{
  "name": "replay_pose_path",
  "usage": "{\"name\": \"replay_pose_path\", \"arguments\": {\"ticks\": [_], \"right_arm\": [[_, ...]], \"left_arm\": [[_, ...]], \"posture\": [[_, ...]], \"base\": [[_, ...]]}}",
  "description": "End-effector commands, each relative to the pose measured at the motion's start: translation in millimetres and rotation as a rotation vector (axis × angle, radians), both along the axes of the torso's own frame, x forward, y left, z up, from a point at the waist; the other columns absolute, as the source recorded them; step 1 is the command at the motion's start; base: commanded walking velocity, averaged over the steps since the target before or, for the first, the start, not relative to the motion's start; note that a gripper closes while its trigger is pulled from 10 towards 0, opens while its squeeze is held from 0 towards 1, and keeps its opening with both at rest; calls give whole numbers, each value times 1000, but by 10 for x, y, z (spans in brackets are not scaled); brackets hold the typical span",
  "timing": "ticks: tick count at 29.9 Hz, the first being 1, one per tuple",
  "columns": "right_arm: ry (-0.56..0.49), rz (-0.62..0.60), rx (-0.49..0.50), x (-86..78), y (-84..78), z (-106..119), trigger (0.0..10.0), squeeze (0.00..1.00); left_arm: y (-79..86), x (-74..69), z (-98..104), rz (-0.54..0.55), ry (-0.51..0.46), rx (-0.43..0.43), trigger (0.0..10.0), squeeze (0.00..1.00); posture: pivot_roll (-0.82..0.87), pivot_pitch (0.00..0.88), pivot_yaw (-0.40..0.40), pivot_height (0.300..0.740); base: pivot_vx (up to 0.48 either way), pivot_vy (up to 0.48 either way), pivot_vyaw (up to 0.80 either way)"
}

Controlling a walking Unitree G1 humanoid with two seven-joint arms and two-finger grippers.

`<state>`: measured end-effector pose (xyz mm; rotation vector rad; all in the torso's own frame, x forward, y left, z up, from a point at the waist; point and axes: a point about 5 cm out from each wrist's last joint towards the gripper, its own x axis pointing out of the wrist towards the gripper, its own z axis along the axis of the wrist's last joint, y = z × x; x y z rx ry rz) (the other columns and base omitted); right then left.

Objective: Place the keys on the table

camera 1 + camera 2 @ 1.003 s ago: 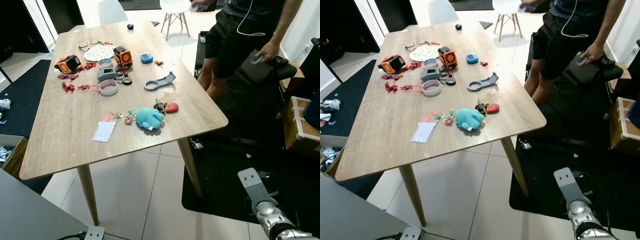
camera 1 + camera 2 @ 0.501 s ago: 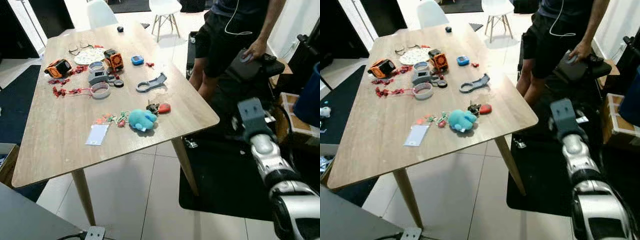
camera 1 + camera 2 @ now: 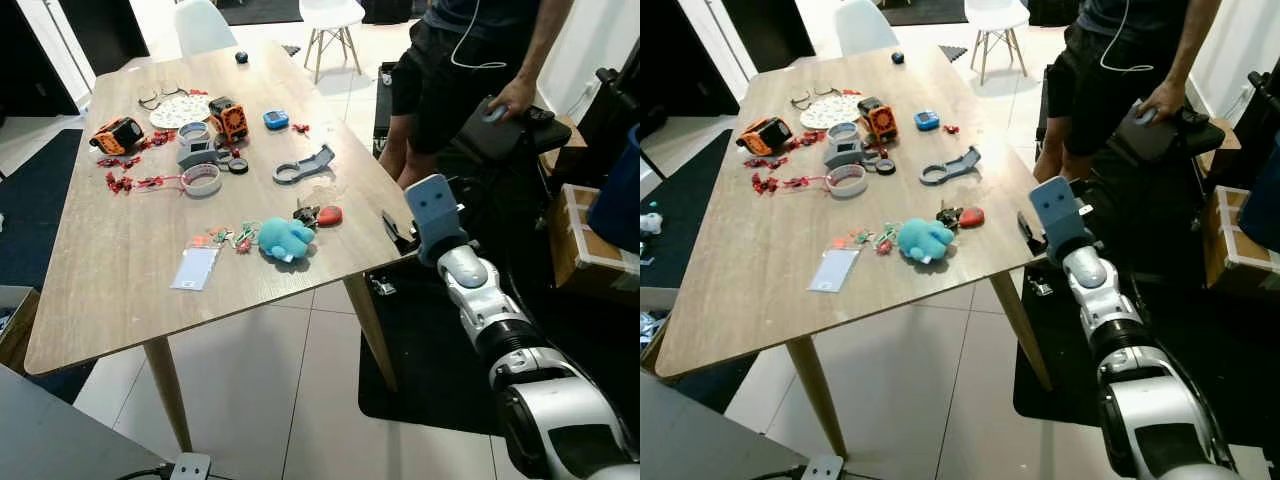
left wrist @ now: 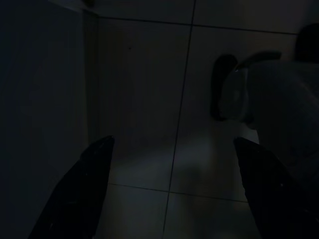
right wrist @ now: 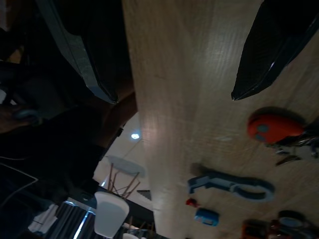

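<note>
right gripper (image 3: 392,226) reaches over the table's (image 3: 120,260) right edge near its front corner, fingers spread, nothing between them; the right wrist view shows bare wood in the gap. left gripper (image 4: 169,189) hangs idle over floor tiles, fingers spread and empty.

keys (image 3: 308,214) lie flat on the tabletop, bunched with a red fob (image 3: 329,214), just right of the blue plush toy (image 3: 283,239), close to the right edge and near the right gripper. judging by this, the keys look still to be picked up and placed.

risks:
- arm sweeping inward at table height could knock the keys or fob off the near edge; cause: they lie close to the edge, in the gripper's line.
- a finger could catch the table edge; cause: the gripper sits about level with it.
- a person (image 3: 470,60) stands just beyond the far right side; a wide swing of the arm could reach them.

counts:
- key bunch: 1; red fob: 1
- blue plush toy: 1
- white card (image 3: 195,267): 1
- tape rolls (image 3: 201,179): 2 seen
- grey wrench-shaped part (image 3: 305,166): 1
- orange-and-black gadgets (image 3: 115,134): 2
- small blue device (image 3: 276,120): 1
- white chairs (image 3: 325,18): 2
</note>
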<state>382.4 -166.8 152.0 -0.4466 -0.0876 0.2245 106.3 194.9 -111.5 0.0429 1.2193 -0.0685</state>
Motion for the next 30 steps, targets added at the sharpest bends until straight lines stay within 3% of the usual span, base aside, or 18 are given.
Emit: {"name": "replay_pose_path", "arguments": {"ticks": [1,9,17,30], "right_arm": [[28,26,1,-28,45,-85,10000,0],[23,42,30,-23,50,-47,10000,0],[13,61,57,-32,70,-35,10000,0],[-3,62,98,-27,79,12,10000,0]], "left_arm": [[2,-57,-14,24,18,-18,10000,0],[3,-61,-14,23,20,-22,10000,0],[16,-58,-13,30,16,-4,10000,0],[4,-47,-11,22,11,-15,10000,0]], "posture": [[-106,76,94,740],[-102,82,93,740],[-102,82,93,740],[-107,82,92,740]], "base": [[0,-244,0],[254,-404,200],[0,0,764],[0,0,0]]}}
